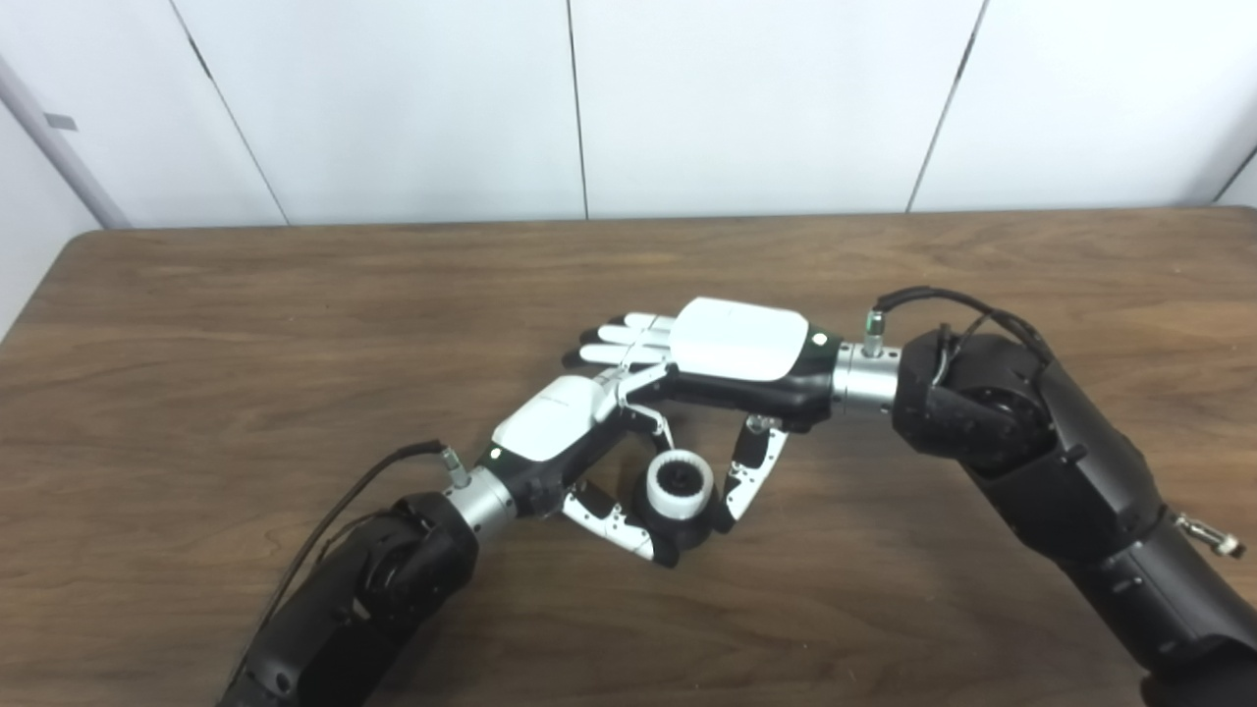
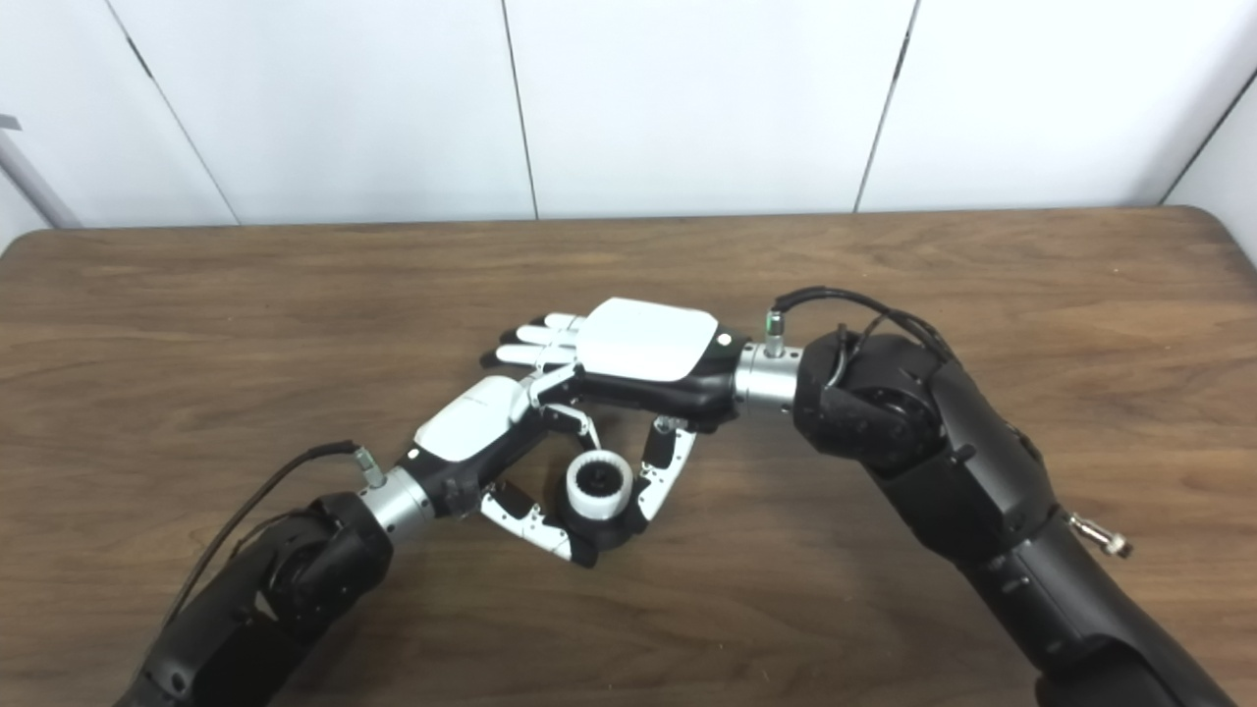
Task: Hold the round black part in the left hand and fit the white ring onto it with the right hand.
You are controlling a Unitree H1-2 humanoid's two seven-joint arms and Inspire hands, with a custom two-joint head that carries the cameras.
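Observation:
The white ring [image 1: 679, 483] has a ribbed rim and sits on top of the round black part [image 1: 690, 536], whose dark core shows through the ring's hole. My left hand [image 1: 556, 424] is shut on the black part, with its thumb under it at the near side and its fingers behind it. My right hand [image 1: 737, 345] lies palm down over the left hand's fingers, with its other fingers stretched out straight. Its thumb [image 1: 750, 473] points down beside the ring's right side and grips the ring against the bent index finger. The ring also shows in the right eye view [image 2: 599, 483].
Both hands meet low over the middle of the brown wooden table [image 1: 245, 324]. White wall panels [image 1: 746, 98] stand behind the table's far edge. The right forearm [image 1: 1041, 462] crosses the table's right side.

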